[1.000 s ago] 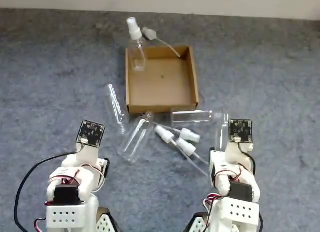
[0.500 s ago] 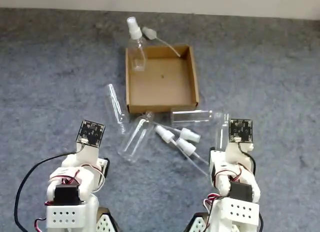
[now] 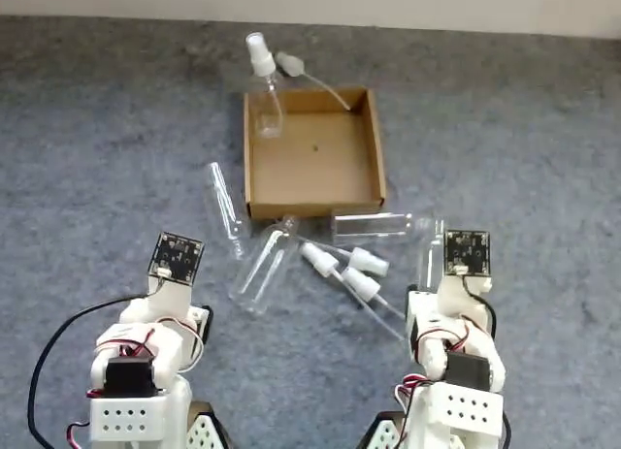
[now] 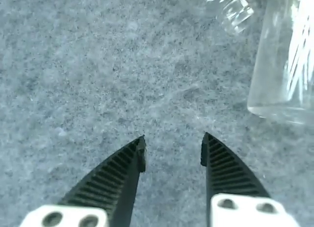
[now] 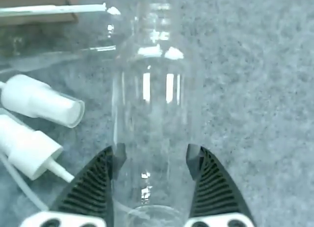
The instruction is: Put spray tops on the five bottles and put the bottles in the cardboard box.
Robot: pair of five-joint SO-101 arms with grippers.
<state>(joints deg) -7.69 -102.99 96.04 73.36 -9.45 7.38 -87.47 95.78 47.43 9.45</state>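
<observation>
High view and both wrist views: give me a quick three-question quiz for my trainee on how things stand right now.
1. True or false: the left gripper holds a bottle.
2. How many bottles are capped? A none, B one, C five.
3. Fill in: between the right gripper's fingers lies an uncapped ____.
Key: 1 false, it is open over bare carpet. 2 B, the capped bottle standing in the cardboard box. 3 bottle.

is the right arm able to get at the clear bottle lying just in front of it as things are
Probably yes: the right gripper is astride the clear bottle, and the spray tops lie off to one side.
</observation>
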